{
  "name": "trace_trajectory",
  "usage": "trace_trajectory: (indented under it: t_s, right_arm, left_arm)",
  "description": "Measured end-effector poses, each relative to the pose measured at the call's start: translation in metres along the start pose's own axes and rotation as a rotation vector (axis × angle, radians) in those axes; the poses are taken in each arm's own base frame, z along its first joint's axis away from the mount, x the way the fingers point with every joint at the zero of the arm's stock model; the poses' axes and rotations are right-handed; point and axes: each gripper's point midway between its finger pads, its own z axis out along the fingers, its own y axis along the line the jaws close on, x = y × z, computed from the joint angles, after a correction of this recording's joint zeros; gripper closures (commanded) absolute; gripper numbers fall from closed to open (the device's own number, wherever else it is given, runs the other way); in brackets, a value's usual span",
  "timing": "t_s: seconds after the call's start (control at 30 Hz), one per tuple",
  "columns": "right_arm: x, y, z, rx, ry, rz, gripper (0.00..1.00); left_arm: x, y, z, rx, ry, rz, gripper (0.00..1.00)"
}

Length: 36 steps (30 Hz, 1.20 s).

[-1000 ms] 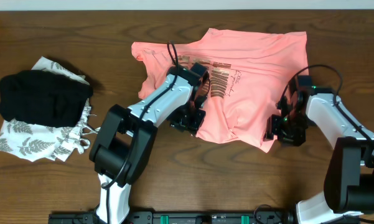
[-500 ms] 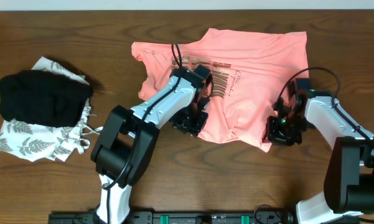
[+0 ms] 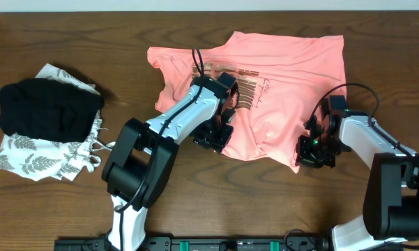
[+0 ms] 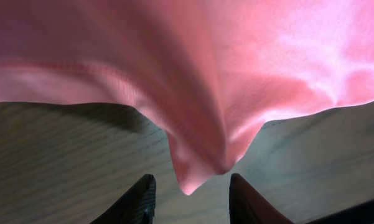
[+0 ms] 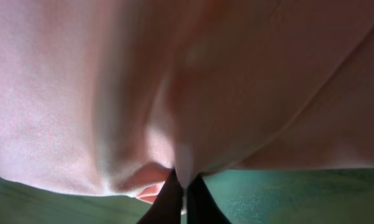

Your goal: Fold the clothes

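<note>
The clothes, a salmon-pink T-shirt point(image 3: 286, 70) with bronze lettering on the chest, lie spread over the middle and right of the table. My left gripper point(image 3: 216, 137) sits at the shirt's lower left hem. In the left wrist view its jaws stand open, and a pointed corner of pink fabric point(image 4: 188, 180) hangs between the fingers point(image 4: 143, 199) without being pinched. My right gripper point(image 3: 308, 149) is at the lower right corner of the hem. In the right wrist view it point(image 5: 185, 182) is shut on a fold of the pink fabric point(image 5: 112, 81).
A black folded garment point(image 3: 49, 108) lies on a white garment with grey leaf print point(image 3: 35, 162) at the left of the wooden table point(image 3: 265, 202). A black rail point(image 3: 195, 244) runs along the front edge.
My right gripper has closed on the shirt's lower right hem and shifted slightly leftward. The left gripper barely moved and its jaws stayed apart.
</note>
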Motion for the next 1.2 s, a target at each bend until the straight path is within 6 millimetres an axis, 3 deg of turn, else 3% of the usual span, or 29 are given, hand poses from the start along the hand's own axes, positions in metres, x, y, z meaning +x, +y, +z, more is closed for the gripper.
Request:
trace_trajectory:
  t_s: [0.2,0.3,0.57,0.8,0.9,0.97,1.03,1.2]
  right_arm:
    - [0.006,-0.012,-0.004,0.064,0.014,0.016,0.99]
    - [0.014,-0.029,-0.015,0.149,0.01,0.064,0.98]
    - [0.008,-0.059,-0.054,0.317,-0.155,0.195,0.98]
    - [0.012,-0.081,-0.068,0.454,-0.196,0.29,0.99]
    - [0.012,-0.087,-0.072,0.492,-0.213,0.316,0.99]
    - [0.011,-0.09,-0.073,0.508,-0.22,0.325,0.99]
    - [0.011,-0.092,-0.074,0.518,-0.227,0.334,0.99]
    - [0.01,-0.093,-0.076,0.528,-0.236,0.344,0.99]
  left_arm:
    - [0.0,0.0,0.0,0.0,-0.002,0.0,0.61]
    - [0.0,0.0,0.0,0.0,-0.002,0.001,0.61]
    - [-0.001,0.0,0.0,0.0,-0.003,0.001,0.61]
    - [0.008,0.001,0.0,-0.004,0.032,-0.007,0.6]
    - [0.013,0.001,0.0,-0.006,0.051,-0.007,0.5]
    - [0.014,0.002,0.0,-0.007,0.058,-0.006,0.3]
    - [0.015,0.002,0.0,-0.008,0.061,-0.012,0.22]
    - [0.008,-0.004,0.0,0.025,0.032,-0.019,0.21]
